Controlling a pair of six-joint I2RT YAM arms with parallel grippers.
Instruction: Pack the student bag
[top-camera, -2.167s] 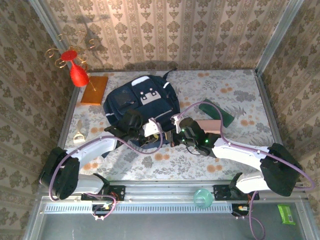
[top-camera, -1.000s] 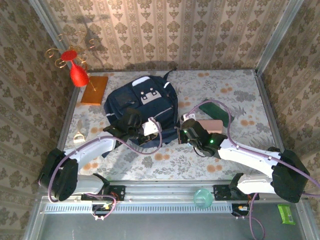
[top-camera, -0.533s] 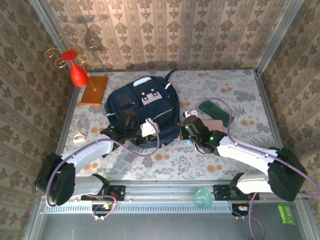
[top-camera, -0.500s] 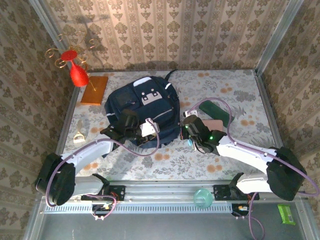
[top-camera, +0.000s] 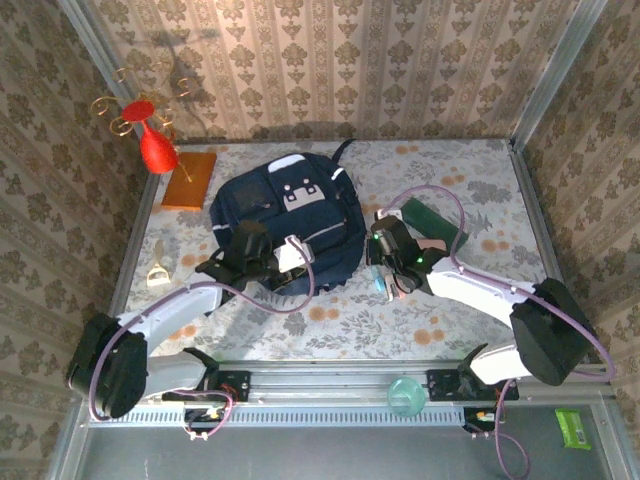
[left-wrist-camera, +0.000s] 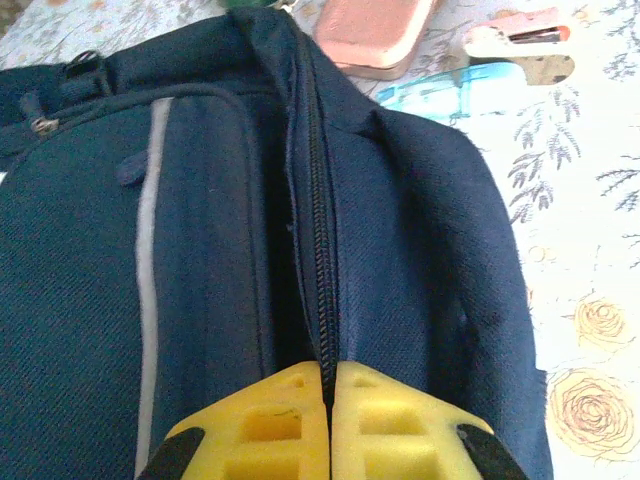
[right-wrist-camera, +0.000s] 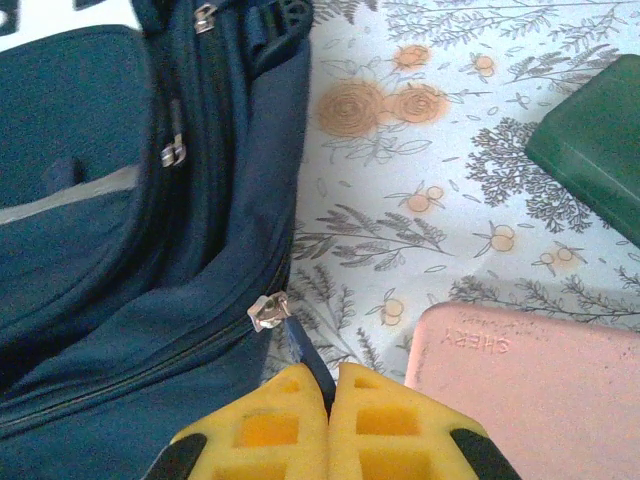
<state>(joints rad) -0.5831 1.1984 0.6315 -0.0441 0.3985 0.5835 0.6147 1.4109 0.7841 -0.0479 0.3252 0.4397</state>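
Large dark navy fabric student bag (top-camera: 285, 215) is lying flat in the middle of the floral-print bench (top-camera: 340, 330). The left end effector (left-wrist-camera: 328, 400) is pinching fully closed on the bag's zipper seam (left-wrist-camera: 320, 250) at its near edge. The right end effector (right-wrist-camera: 333, 400) is clamping shut on the dark zip pull tab (right-wrist-camera: 308, 358) at the bag's near right corner. Best bet is pulling along the zipper line, not upward, with the left holding fabric taut so the silver slider (right-wrist-camera: 267, 311) is running free.

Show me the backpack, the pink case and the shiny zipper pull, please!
student bag (top-camera: 250, 200): top view, navy fabric left of its pale patch.
pink case (right-wrist-camera: 530, 375): right wrist view, middle of its flat top.
zipper pull (right-wrist-camera: 267, 311): right wrist view, the silver metal tab.
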